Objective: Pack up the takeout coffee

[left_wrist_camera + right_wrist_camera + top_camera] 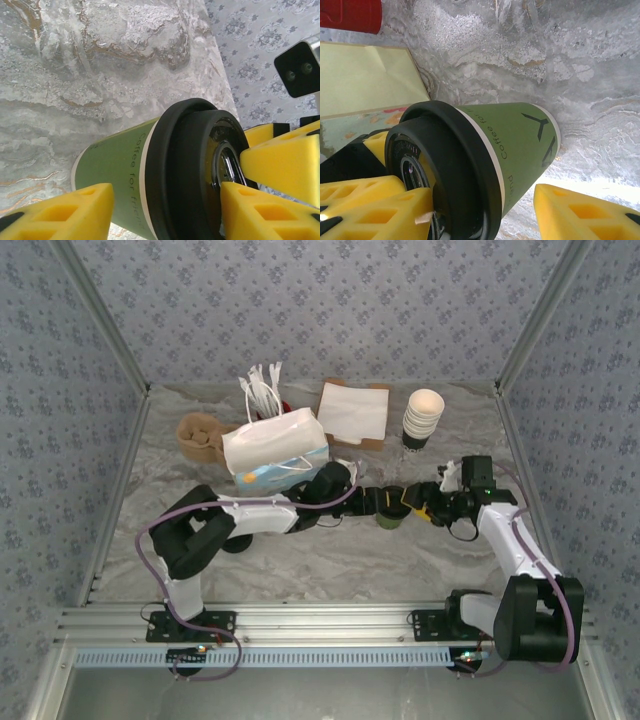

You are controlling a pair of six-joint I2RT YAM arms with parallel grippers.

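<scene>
The grey marbled table is carrying a white paper bag with a blue printed base near its back, and to the right of that bag both arms are meeting around the small olive-green paper cup with a round black plastic lid. The left gripper is reaching its yellow jaws from lid top to lower cup wall, pinching or not I cannot tell, while the right gripper is holding its jaws apart, one finger lying against the lid, the other sitting clear of the cup's base
</scene>
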